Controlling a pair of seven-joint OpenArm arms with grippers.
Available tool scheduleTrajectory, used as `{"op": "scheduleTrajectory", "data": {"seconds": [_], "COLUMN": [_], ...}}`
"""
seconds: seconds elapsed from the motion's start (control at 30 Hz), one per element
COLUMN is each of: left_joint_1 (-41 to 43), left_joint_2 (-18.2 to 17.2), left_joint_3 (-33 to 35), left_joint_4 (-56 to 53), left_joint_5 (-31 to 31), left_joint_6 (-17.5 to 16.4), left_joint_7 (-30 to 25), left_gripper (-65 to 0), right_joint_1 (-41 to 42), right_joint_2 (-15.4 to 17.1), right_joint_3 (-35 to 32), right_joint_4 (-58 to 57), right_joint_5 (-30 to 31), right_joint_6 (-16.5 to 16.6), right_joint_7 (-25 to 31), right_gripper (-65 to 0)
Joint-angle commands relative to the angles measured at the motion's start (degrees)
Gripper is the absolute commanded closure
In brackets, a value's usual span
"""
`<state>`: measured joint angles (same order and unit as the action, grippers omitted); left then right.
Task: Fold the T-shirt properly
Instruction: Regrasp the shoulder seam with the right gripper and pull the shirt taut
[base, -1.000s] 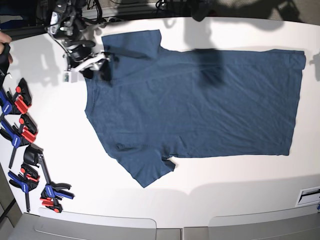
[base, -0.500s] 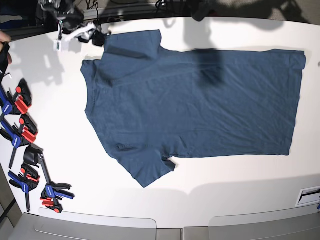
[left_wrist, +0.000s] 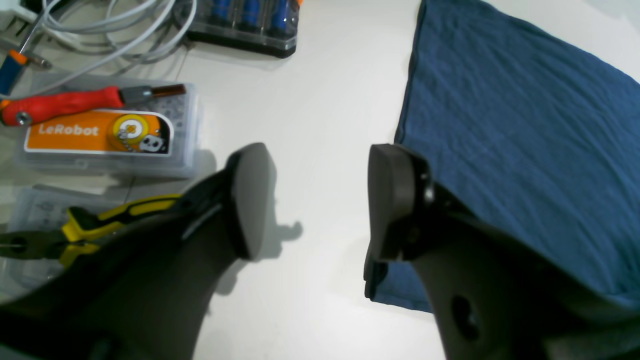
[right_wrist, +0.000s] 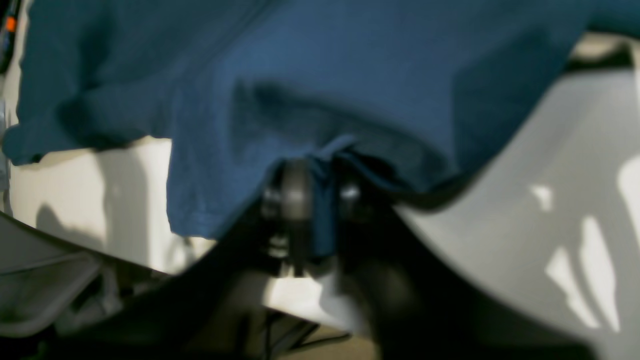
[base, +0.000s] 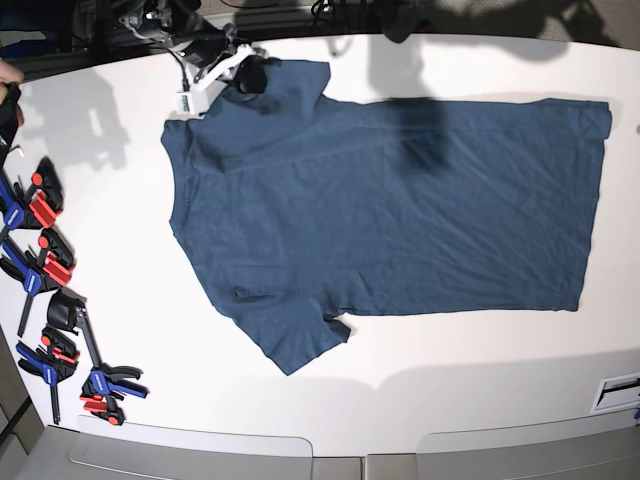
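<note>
Your T-shirt (base: 400, 210) lies spread flat on the white table (base: 450, 360), neck end toward the base view's left, hem toward its right. One sleeve (base: 290, 345) points to the near edge; the other sleeve (base: 290, 85) lies at the far edge.

Your right gripper (base: 250, 75) sits at that far sleeve. In the right wrist view, its jaws are pinched together on a bunch of the blue cloth (right_wrist: 325, 165); the picture is blurred, but cloth shows between the fingers and drapes away above them. The cloth there is lifted into a small ridge, with white table showing below and beside it.

Your left gripper (left_wrist: 310, 200) hangs above bare table just beside the shirt's edge (left_wrist: 410, 90). Its jaws stand well apart and nothing is between them. The right-hand fingertip in that view overlaps the hem line; you cannot tell whether it touches the cloth. This gripper does not show in the base view.

Beside the shirt on that side: an orange-labelled plastic box (left_wrist: 107, 135), a red-handled screwdriver (left_wrist: 65, 105) on top of it, yellow-handled pliers (left_wrist: 95, 225), white cables (left_wrist: 110, 30).

Along the base view's left edge, a row of red-blue-black clamps (base: 45, 270), well apart from the shirt.
</note>
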<state>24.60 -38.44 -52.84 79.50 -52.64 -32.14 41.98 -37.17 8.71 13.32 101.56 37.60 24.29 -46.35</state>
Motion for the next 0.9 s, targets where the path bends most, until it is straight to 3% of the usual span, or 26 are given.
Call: {"op": "scheduleTrajectory", "data": {"seconds": [0.0, 0.17, 0.47, 0.87], "left_joint_1": [0.02, 0.00, 0.00, 0.02], "left_joint_2": [-1.57, -1.60, -1.57, -1.57], "left_joint_3": [-0.70, -0.70, -0.70, -0.70], "left_joint_4": [0.90, 0.90, 0.90, 0.90], "left_joint_5": [-0.96, -0.96, -0.96, -0.96], "left_joint_6": [-0.42, -0.42, -0.44, -0.44], "left_joint_7": [-1.31, -1.33, -1.33, -1.33], "left_gripper": [-29.5, -29.4, -29.4, -29.4], "right_joint_1": [-0.31, 0.04, 5.88, 21.68], "right_joint_2": [0.33, 0.33, 0.31, 0.31], "right_joint_3": [0.00, 0.00, -0.57, -12.85], "right_joint_4": [0.70, 2.80, 6.82, 3.98], "right_joint_5": [1.44, 6.16, 5.79, -19.28], "right_joint_6": [0.57, 3.91, 4.55, 4.00], "right_joint_7": [0.15, -0.04, 1.40, 12.02], "right_gripper": [0.0, 0.0, 0.0, 0.0]}}
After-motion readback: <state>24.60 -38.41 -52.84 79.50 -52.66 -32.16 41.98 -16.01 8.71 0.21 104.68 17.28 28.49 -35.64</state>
